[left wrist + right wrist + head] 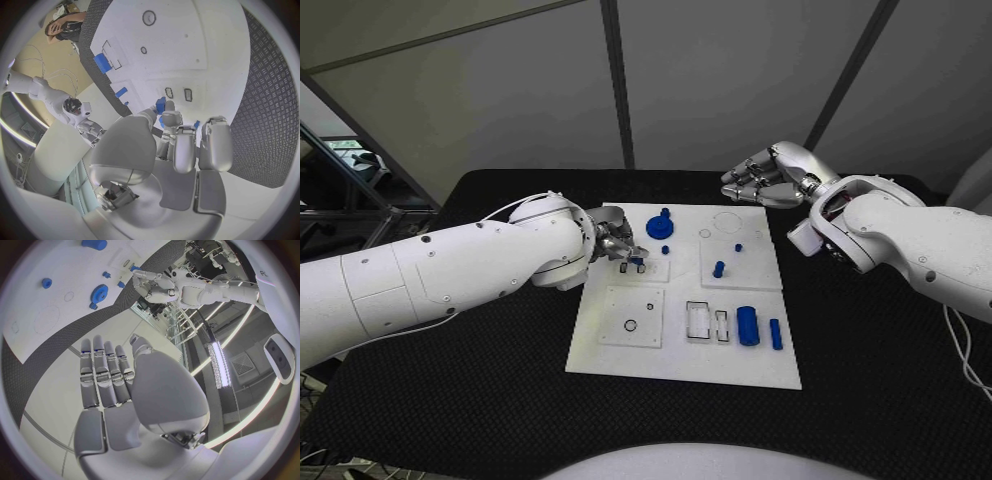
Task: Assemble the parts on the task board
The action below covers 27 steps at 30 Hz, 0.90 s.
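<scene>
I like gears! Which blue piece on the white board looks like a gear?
The round toothed blue gear at the board's far edge, beside the left hand. The other blue pieces are plain pegs and cylinders.

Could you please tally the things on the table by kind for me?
Task board: 1
Left hand and right hand: 2
Blue parts on the board: 8
Blue part pinched by the left hand: 1
Total: 12

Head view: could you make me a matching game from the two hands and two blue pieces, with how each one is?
1 left hand
2 right hand
3 blue gear
4 thick blue cylinder

A lying at the task board's near right
B holding nothing, beyond the board
C pinching a small blue part
D near the board's far edge

Pairs: 1-C, 2-B, 3-D, 4-A
</scene>
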Available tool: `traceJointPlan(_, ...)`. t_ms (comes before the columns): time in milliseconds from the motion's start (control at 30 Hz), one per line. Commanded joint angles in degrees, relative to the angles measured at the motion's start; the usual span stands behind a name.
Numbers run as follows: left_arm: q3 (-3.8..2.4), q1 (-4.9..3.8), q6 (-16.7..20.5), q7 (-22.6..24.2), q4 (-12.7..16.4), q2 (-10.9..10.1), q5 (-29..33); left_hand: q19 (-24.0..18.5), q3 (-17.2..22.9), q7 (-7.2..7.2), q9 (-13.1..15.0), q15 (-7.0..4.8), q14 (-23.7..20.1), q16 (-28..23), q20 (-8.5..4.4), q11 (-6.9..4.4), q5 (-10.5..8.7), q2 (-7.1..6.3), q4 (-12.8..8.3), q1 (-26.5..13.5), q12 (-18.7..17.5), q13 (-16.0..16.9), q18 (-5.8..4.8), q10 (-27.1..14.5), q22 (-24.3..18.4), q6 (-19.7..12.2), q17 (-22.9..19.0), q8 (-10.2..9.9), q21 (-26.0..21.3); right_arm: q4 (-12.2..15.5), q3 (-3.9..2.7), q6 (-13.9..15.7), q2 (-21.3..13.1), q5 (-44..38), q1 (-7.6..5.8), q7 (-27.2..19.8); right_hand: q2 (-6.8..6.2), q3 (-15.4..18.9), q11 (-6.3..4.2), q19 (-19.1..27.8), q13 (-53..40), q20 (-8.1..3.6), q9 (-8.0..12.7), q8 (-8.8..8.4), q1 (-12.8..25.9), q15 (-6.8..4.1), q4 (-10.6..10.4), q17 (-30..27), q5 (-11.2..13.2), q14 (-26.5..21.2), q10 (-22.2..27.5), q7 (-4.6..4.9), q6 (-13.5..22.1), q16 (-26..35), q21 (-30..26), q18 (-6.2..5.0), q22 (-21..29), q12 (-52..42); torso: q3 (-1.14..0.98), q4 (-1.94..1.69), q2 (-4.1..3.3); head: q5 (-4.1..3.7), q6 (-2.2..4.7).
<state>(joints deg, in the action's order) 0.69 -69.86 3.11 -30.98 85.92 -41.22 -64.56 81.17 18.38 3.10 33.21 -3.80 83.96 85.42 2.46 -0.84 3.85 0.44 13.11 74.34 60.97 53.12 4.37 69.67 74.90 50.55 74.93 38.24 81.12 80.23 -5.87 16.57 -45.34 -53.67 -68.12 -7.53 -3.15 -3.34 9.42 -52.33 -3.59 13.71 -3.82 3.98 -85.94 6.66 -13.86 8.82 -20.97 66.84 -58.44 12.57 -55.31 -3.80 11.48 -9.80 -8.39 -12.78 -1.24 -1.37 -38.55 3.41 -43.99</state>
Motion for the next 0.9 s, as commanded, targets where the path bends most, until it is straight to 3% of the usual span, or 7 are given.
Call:
traceJointPlan(33,0.03,-0.07,0.3,-1.0,-0.2,0.3,-1.9,0.1,6.0,-0.29,0.1,-0.47,4.6,0.1,-0.24,-0.27,0.02,-0.23,-5.4,-0.2,0.3,0.1,-0.97,0.6,0.9,-0.2,10.8,0.3,-0.3,0.0,-0.05,-0.4,0.1,-0.1,-0.10,-0.2,0.08,-0.2,-0.04,-0.4,0.0,0.16,0.0,-0.10,-0.1,-0.04,0.0,-0.1,-0.3,-0.4,0.5,0.30,0.3,0.1,-0.2,-0.72,0.1,0.0,0.00,0.00,-0.05,0.00,-0.18)
traceJointPlan(533,1.51,-0.07,-2.3,-2.0,-1.9,2.6,-3.9,0.1,6.7,-0.29,0.3,-0.46,4.6,0.0,-0.24,-0.26,-0.05,-0.54,-5.4,-0.7,-0.1,-0.3,-0.94,0.4,0.9,-0.2,10.7,0.5,-0.4,0.1,-0.05,-0.2,0.4,-0.1,-0.09,-0.4,0.26,-0.3,-0.01,-0.5,0.0,0.17,0.0,-0.09,0.2,0.02,-0.3,-0.2,-0.5,-0.4,0.5,0.33,0.3,0.1,-0.4,-0.72,0.2,-0.1,-0.04,0.01,0.01,-0.11,-0.61)
traceJointPlan(900,1.79,-0.08,-2.4,-2.0,-2.5,3.2,-4.8,0.1,7.2,-0.32,0.5,-0.48,4.6,0.1,-0.24,-0.29,-0.05,-0.71,-5.5,-0.8,0.0,-0.2,-0.96,0.4,1.0,-0.2,10.7,0.6,-0.3,0.1,-0.05,-0.3,0.5,-0.1,-0.09,-0.1,0.26,-0.3,0.03,-0.4,0.0,0.18,0.0,-0.11,0.3,0.11,-0.4,-0.2,-0.5,-0.4,0.6,0.37,0.3,0.1,-0.6,-0.71,0.3,-0.1,0.00,-0.03,0.03,-0.25,-0.80)
